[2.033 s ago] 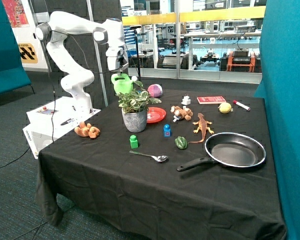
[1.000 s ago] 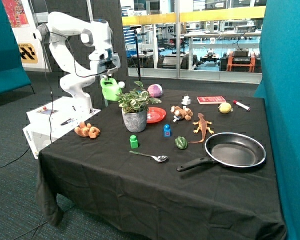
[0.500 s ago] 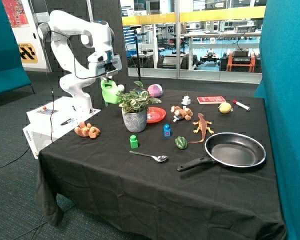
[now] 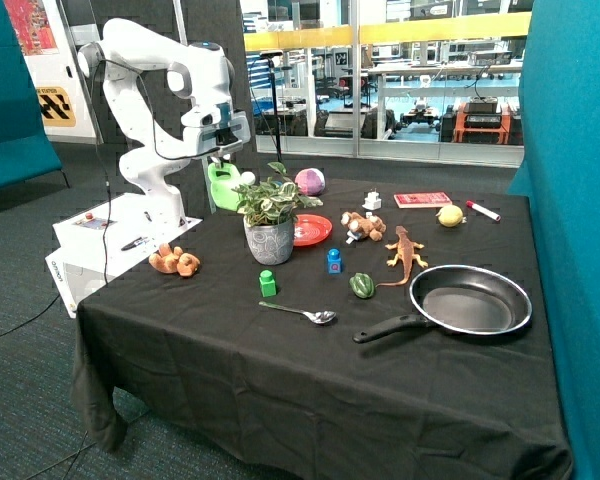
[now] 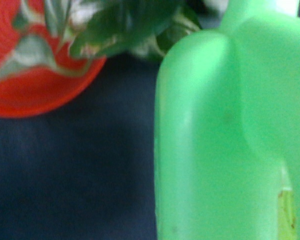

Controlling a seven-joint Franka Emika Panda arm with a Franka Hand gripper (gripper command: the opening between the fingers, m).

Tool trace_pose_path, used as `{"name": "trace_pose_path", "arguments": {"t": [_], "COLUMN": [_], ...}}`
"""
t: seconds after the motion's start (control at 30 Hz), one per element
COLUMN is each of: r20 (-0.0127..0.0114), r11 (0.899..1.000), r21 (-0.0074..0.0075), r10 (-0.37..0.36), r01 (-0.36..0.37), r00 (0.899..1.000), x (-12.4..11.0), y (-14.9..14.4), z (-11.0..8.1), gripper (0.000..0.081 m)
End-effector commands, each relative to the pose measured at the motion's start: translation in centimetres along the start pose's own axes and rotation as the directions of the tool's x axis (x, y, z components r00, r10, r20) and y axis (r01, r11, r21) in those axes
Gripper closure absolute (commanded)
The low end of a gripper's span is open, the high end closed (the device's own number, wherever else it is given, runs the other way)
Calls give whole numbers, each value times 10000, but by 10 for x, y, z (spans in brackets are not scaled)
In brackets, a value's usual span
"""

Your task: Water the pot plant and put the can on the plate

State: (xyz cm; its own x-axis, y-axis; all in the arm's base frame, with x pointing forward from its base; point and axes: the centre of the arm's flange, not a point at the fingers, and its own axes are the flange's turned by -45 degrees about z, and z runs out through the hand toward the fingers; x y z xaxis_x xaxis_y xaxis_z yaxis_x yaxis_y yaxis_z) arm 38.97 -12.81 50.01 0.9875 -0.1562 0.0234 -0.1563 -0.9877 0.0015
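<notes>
Your tool [image 4: 223, 158] grips the can [image 4: 223, 186] by its top and holds it in the air behind the pot plant [image 4: 270, 222], just beside the leaves, with the white spout tip toward the plant. The can is above the table [image 4: 280, 370], not on it. In the wrist view the can [image 5: 225, 140] fills most of the picture, and you see leaves [image 5: 120, 25] and part of the plate [image 5: 35, 95] behind it. The plate [image 4: 312, 230] lies on the table just behind the pot, with nothing on it.
</notes>
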Motion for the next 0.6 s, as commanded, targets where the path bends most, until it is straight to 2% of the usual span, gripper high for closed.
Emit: {"name": "trace_pose_path", "arguments": {"t": [0.0, 0.03, 0.07, 0.1, 0.13, 0.17, 0.2, 0.23, 0.3, 0.4, 0.47, 0.5, 0.57], "r20": [235, 234, 233, 233, 234, 234, 233, 234, 234, 234, 233, 234, 234], "r11": [9996, 10000, 9983, 9990, 9999, 9999, 9983, 10000, 9999, 10000, 9989, 10000, 9999], "r21": [9, 16, 29, 26, 13, 13, 29, 16, 12, 13, 26, 15, 19], "r10": [277, -53, -580, -440, 107, 105, -575, -30, 136, 75, -476, -7, -144], "r01": [-278, 52, 580, 439, -107, -106, 574, 30, -136, -75, 475, 7, 144], "r00": [9993, 9997, 9980, 9988, 9997, 9997, 9981, 9997, 9996, 9997, 9986, 9997, 9996], "x": [57, 29, 15, 8, 4, 3, 2, 1, 1, 1, 1, 0, 0], "y": [-11, -6, -2, -1, -1, -1, 0, 0, -1, -3, -2, -3, -6], "z": [44, 24, 14, 9, 7, 6, 5, 5, 5, 6, 6, 6, 5], "gripper": [808, 808, 808, 808, 808, 808, 808, 808, 808, 808, 808, 808, 808]}}
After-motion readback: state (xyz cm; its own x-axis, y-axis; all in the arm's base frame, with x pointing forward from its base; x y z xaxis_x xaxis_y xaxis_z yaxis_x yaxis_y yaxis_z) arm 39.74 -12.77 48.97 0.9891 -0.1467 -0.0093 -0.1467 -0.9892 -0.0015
